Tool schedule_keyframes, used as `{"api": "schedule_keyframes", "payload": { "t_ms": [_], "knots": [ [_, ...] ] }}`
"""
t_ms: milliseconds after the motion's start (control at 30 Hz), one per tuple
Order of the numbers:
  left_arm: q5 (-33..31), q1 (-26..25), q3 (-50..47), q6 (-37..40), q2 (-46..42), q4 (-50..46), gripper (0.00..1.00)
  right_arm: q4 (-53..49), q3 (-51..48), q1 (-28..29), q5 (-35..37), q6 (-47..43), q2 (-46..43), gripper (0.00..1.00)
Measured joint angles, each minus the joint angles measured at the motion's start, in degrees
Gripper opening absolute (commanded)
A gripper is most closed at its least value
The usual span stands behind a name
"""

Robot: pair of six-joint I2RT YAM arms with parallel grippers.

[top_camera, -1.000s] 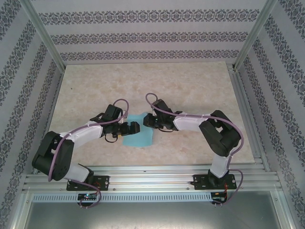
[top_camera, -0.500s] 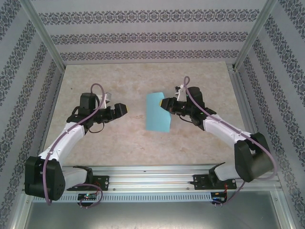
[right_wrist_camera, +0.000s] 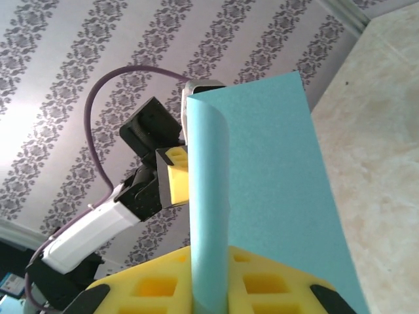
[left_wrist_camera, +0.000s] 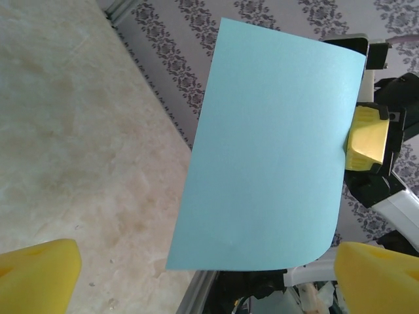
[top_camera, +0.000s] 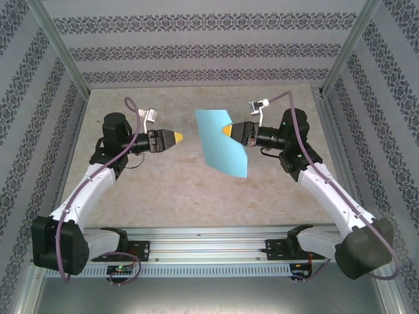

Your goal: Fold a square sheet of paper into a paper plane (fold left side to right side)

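The square sheet of paper point(top_camera: 222, 145) is off the table point(top_camera: 275, 196) and held in the air near the middle of the workspace, pinched along its right edge by the right gripper point(top_camera: 227, 130), whose yellow tips are pressed together on it. From above, the turquoise sheet hangs as a slanted panel, its far end beyond the gripper and its near end reaching toward the arm bases. In the right wrist view the paper point(right_wrist_camera: 268, 190) rises from between the gripper's own yellow pads point(right_wrist_camera: 150, 288) and one edge curls round into a soft roll rather than a sharp crease. The left gripper point(top_camera: 171, 138) sits to the left of the sheet, level with it and pointing at it, but apart from it — a strip of bare table shows between them from above. Its fingertips point(left_wrist_camera: 36, 271) sit at the two lower corners of the left wrist view, spread wide with nothing between them. In that same view the sheet point(left_wrist_camera: 268, 157) faces the camera nearly flat, with its lower right corner bowed, and the right gripper's yellow pad point(left_wrist_camera: 363, 137) clamps its right edge. Patterned wallpaper point(top_camera: 196, 49) lines the walls around the table.
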Motion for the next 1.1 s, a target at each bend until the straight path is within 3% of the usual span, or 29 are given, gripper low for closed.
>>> {"api": "schedule_keyframes", "payload": {
  "t_ms": [333, 600, 767, 1100],
  "knots": [
    [2.2, -5.9, 4.5, 0.1, 2.0, 4.7, 1.0, 5.9, 0.9, 2.7, -2.9, 6.5, 0.0, 0.16],
    [2.1, -7.0, 5.9, 0.5, 3.8, 4.7, 0.97, 8.7, 1.6, 3.1, -3.1, 9.0, -0.7, 0.16],
    [2.5, -8.4, 5.9, 1.0, 3.8, 5.0, 0.79, 9.1, 1.6, 3.4, -3.1, 9.6, -0.7, 0.16],
    [3.0, -8.6, 6.2, 4.3, 2.2, 3.7, 0.24, 6.4, 1.6, 1.1, -2.7, 7.7, -0.7, 0.17]
  ]
}}
